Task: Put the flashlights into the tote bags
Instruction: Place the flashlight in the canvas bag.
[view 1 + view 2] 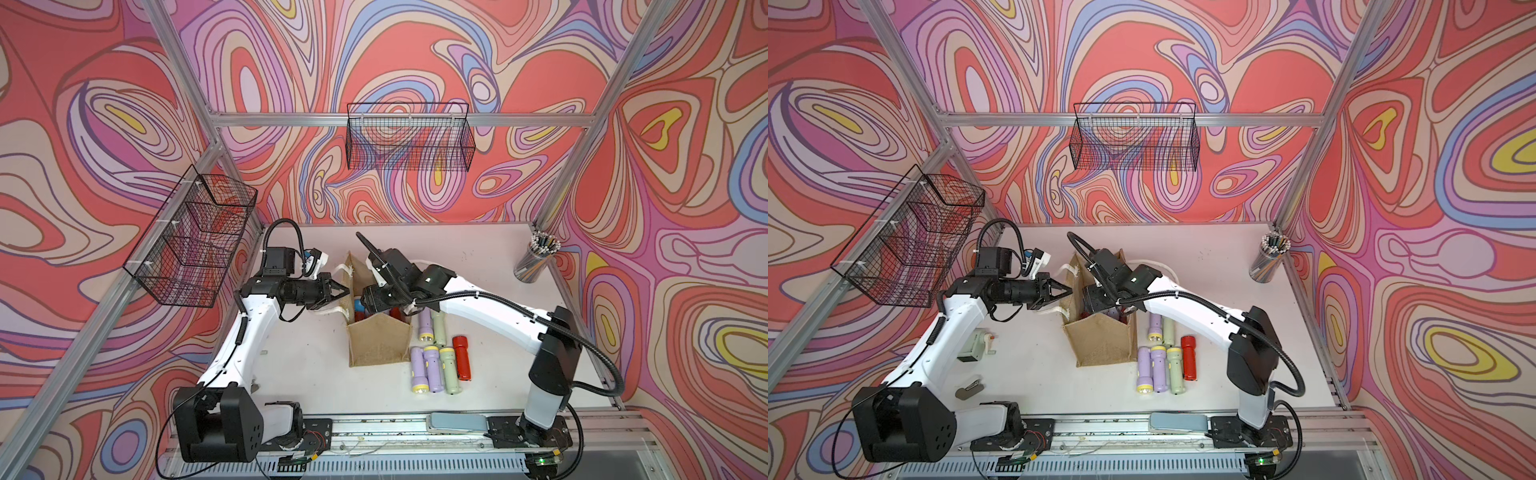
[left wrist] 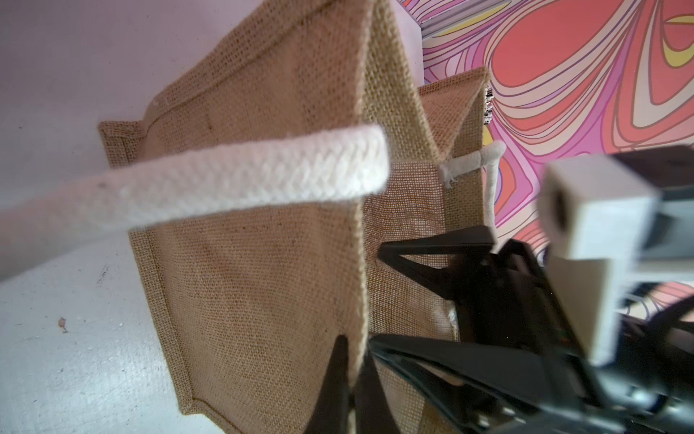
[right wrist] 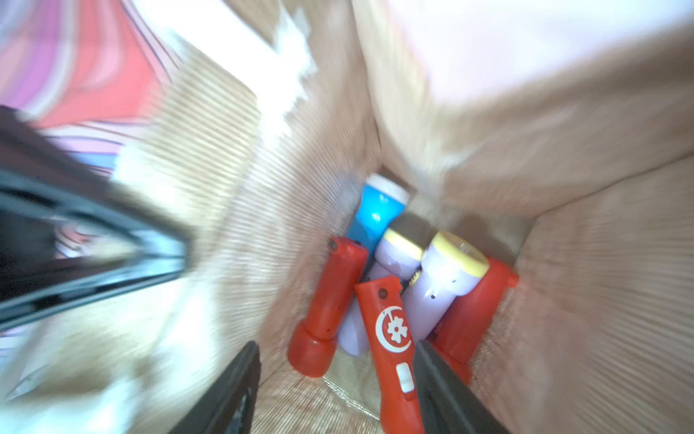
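**Bimanual cell, seen from above and from both wrists.** The tan tote bag stood upright and open near the middle of the white table. The left gripper reached in level from the robot's left. In the left wrist view its fingers were clenched on the bag's side wall at the rim, one on each face of the burlap. A white rope handle crossed in front.

The right gripper hung inside the bag's mouth. Its jaws stood apart, released, though that view was blurred. A red flashlight lay between them, just beside one finger and well clear of the other. Around it in the bag lay two more red flashlights, two lilac flashlights with yellow heads, and one blue flashlight.

Six loose flashlights lay on the table just beside the bag, on the robot's right. Three were lilac, two pale green and one red. A cup of pencils stood near the table's far right corner.
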### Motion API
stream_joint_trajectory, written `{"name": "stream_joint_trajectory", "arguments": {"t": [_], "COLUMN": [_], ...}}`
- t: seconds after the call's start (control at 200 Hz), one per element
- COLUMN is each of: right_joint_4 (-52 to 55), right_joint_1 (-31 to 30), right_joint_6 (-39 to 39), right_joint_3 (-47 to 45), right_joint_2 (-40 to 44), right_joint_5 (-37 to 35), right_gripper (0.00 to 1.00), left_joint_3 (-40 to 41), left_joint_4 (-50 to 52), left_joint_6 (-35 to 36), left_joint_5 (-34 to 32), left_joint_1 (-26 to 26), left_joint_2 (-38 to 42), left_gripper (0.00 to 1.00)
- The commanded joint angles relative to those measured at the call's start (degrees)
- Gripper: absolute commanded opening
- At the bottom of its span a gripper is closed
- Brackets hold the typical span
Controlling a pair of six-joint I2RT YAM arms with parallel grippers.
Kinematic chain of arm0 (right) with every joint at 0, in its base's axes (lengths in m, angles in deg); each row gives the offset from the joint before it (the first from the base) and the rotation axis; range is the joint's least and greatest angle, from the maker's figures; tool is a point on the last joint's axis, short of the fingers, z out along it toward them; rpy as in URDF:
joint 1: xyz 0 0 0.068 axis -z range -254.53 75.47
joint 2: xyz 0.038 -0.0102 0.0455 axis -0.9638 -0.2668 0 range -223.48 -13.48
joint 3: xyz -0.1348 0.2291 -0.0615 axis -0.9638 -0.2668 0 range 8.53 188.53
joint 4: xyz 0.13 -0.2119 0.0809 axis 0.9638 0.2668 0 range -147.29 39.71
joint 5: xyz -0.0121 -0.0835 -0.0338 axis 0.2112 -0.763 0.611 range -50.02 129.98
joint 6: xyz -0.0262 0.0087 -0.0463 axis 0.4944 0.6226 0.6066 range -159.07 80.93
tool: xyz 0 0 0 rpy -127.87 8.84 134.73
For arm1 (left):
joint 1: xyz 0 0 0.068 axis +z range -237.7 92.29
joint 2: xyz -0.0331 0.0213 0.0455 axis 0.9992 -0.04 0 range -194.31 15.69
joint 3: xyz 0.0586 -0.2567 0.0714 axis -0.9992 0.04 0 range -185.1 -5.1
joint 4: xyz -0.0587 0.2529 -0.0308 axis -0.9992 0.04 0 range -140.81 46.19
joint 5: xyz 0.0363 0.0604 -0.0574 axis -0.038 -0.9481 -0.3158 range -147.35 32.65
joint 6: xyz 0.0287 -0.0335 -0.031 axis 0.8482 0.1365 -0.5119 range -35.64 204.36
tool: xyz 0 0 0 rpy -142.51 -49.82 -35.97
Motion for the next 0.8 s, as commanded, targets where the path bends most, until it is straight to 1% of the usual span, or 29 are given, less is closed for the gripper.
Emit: {"name": "stream_joint_trajectory", "arguments": {"t": [0.0, 0.12, 0.275, 0.381, 0.466, 0.546, 0.586, 0.656, 0.791], "right_joint_4": [-0.4, 0.4, 1.5, 5.4, 11.3, 16.8, 19.1, 22.4, 26.2], "right_joint_1": [0.1, 0.2, 0.3, 0.4, 1.0, 2.1, 2.6, 3.3, 4.3], "right_joint_6": [1.4, 1.3, -0.7, -4.8, -11.5, -17.3, -20.5, -26.0, -34.3], "right_joint_3": [-0.1, -2.7, -8.0, -11.6, -14.2, -17.6, -19.7, -24.4, -32.5], "right_joint_2": [5.7, 11.5, 20.0, 25.3, 29.0, 32.3, 34.0, 37.1, 43.4], "right_joint_5": [-5.3, -13.2, -23.1, -30.9, -36.4, -38.4, -38.8, -38.5, -38.0], "right_gripper": [0.67, 0.68, 0.67, 0.67, 0.67, 0.67, 0.70, 0.73, 0.73], "left_joint_3": [0.3, 0.3, 0.2, 0.1, 0.1, 0.0, 0.0, 0.0, -0.1], "left_joint_4": [-0.9, -0.9, -0.9, -0.9, -1.0, -1.1, -1.2, -1.1, -1.1], "left_joint_6": [0.2, 0.2, 0.1, -0.1, -0.1, -0.2, -0.3, -0.1, -0.1], "left_joint_5": [0.7, 0.7, 0.8, 0.7, 0.6, 0.6, 0.6, 0.5, 0.3], "left_joint_1": [0.0, 0.0, 0.0, 0.0, 0.0, -0.1, 0.0, 0.0, 0.0], "left_joint_2": [1.4, 1.4, 1.3, 1.3, 1.3, 1.2, 1.1, 1.1, 0.8], "left_gripper": [0.02, 0.02, 0.02, 0.02, 0.02, 0.02, 0.02, 0.02, 0.02]}}
